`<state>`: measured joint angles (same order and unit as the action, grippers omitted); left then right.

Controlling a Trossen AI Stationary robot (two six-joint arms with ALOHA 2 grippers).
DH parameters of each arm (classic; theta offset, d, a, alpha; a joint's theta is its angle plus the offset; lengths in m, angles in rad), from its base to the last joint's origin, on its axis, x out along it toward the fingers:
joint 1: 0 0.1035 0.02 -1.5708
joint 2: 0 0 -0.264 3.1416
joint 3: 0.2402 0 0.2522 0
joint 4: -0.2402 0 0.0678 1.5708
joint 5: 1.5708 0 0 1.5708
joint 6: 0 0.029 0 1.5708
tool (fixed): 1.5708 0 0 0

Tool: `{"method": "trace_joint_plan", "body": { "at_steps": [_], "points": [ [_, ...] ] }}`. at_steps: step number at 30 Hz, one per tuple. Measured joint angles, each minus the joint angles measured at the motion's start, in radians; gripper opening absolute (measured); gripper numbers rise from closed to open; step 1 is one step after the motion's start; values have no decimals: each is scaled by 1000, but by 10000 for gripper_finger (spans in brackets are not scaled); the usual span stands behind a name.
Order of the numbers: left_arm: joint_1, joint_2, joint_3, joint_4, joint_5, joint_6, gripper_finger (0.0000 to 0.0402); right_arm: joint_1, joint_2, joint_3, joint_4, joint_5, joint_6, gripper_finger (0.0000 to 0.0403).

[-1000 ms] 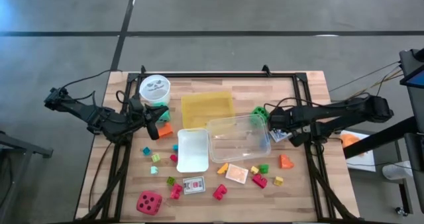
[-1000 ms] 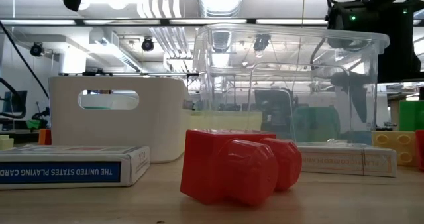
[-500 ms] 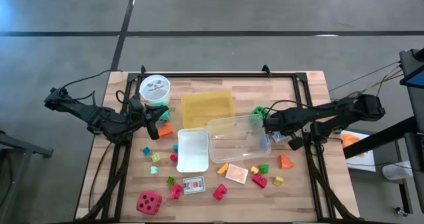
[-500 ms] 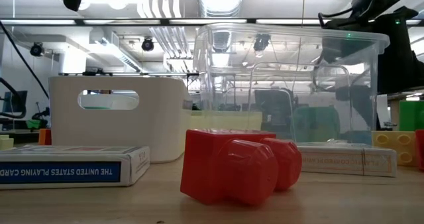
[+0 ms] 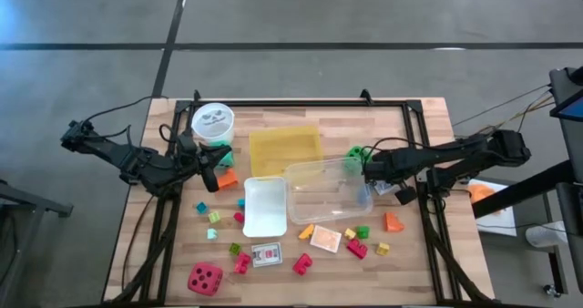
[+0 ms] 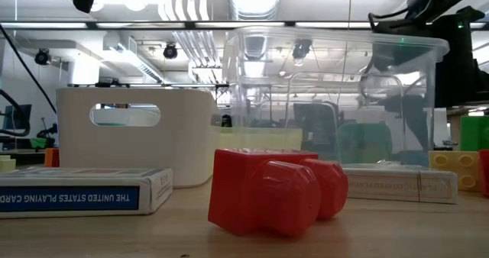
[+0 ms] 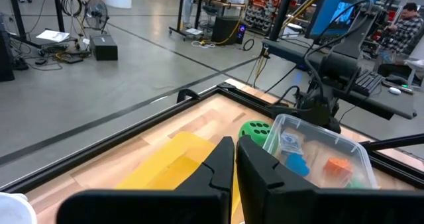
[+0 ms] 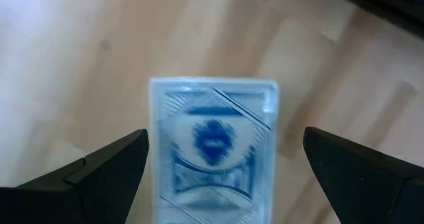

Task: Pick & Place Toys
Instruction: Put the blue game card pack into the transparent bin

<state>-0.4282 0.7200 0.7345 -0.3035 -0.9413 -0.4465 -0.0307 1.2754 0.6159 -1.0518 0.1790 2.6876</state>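
Observation:
A blue-backed card pack [image 8: 212, 144] lies flat on the wooden table to the right of the clear plastic box [image 5: 328, 188]. My right gripper [image 8: 225, 143] points down over it, open, one finger on each side of the pack and clear of it. In the high view this gripper [image 5: 377, 177] partly covers the pack [image 5: 390, 189]. My left gripper [image 5: 219, 167] is shut and waits at the table's left, near an orange block [image 5: 226, 178]. Small bright blocks, a red die [image 5: 205, 278] and a green die [image 5: 357, 155] lie scattered.
A yellow tray [image 5: 285, 150] lies behind the clear box, with a white bin [image 5: 265, 206] to the box's left and a white cup [image 5: 212, 120] at far left. Another card pack [image 6: 76, 189] and a red block [image 6: 275, 191] lie near the front edge.
My right gripper has sunk a little toward the card pack and shifted slightly toward the clear box, rolling a bit at the wrist. It has stayed open and is still moving.

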Motion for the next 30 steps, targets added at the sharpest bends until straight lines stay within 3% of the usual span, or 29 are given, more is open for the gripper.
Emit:
{"method": "trace_joint_plan", "body": {
  "at_steps": [7, 25, 30],
  "points": [
    [0, 0, 0, 0, 0, 0, 14, 0, 1, -5, 10, 66, -2, 396],
    [0, 0, 0, 0, 0, 0, 14, 0, 3, -22, 43, 20, 11, 396],
    [0, 0, 0, 0, 0, 0, 14, 0, 3, -26, 60, -37, 11, 396]
  ]
}}
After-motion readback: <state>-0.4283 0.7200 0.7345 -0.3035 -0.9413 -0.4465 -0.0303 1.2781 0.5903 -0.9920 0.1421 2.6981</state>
